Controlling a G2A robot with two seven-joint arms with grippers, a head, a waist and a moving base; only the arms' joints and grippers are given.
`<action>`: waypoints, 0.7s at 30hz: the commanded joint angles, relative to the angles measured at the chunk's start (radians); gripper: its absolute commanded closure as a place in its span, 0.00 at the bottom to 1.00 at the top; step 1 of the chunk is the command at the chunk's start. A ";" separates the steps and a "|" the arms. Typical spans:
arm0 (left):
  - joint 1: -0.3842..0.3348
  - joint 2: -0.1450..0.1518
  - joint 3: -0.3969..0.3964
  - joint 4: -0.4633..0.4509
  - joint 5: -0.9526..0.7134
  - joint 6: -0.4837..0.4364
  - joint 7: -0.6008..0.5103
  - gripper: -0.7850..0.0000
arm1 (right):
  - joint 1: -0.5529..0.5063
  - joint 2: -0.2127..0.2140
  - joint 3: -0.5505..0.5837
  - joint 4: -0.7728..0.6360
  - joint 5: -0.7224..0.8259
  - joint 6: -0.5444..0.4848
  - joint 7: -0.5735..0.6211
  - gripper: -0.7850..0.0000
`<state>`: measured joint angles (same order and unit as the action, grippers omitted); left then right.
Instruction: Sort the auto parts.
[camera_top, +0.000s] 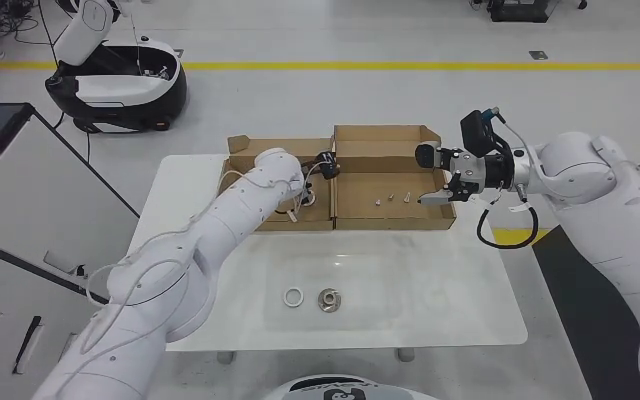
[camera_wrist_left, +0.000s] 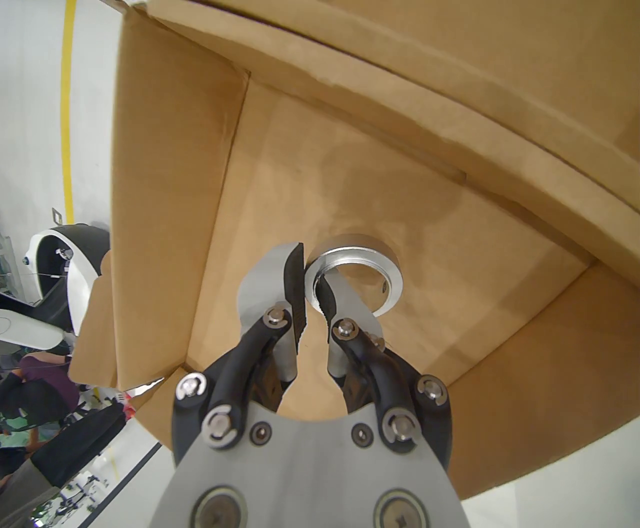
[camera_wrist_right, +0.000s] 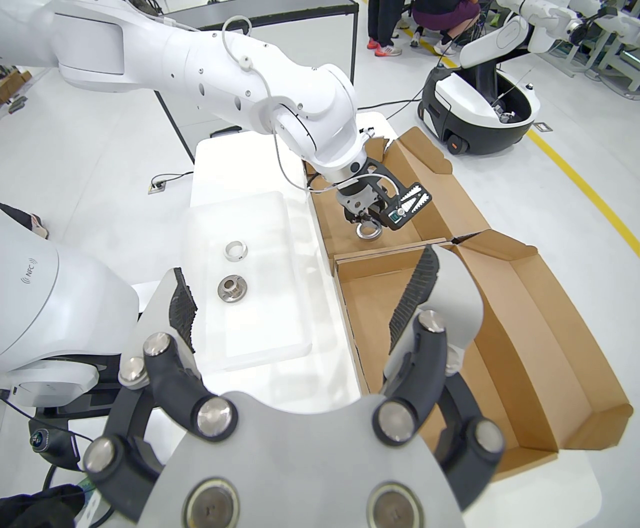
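Left box (camera_wrist_left: 165, 200): my left hand (camera_wrist_left: 309, 285) sits low inside, clamped on the metal ring (camera_wrist_left: 355, 272). Cardboard walls stand close around it, and the way straight up is open.
Divider (camera_top: 334, 195): doubled wall between the boxes, just beside that hand.
Right box (camera_top: 385, 133): floor mostly bare, with small fasteners (camera_top: 392, 196) mid-floor. My right hand (camera_wrist_right: 305, 262) hangs spread wide over its outer end.
Counter (camera_top: 190, 200), front: the tray (camera_top: 400, 300) holds a white ring (camera_top: 294, 297) and a flanged hub (camera_top: 329, 299), with open room around both.

Bright even overhead light, soft shadows, fisheye curvature at wrist-view edges.
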<state>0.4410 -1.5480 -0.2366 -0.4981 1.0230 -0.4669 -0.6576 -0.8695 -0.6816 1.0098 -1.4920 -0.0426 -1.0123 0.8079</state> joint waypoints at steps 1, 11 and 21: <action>0.002 -0.011 0.000 0.019 0.005 -0.003 0.005 1.00 | 0.000 0.000 0.000 0.000 0.000 0.000 0.000 0.00; -0.007 -0.056 -0.008 0.096 0.026 -0.014 0.034 0.00 | 0.000 0.000 0.000 0.000 0.000 0.000 0.000 0.00; -0.058 -0.068 -0.031 0.118 0.067 0.013 0.077 0.00 | 0.000 0.000 0.000 0.000 0.000 0.000 0.000 0.00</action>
<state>0.3881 -1.6168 -0.2651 -0.3790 1.0863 -0.4561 -0.5848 -0.8695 -0.6816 1.0098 -1.4920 -0.0426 -1.0123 0.8079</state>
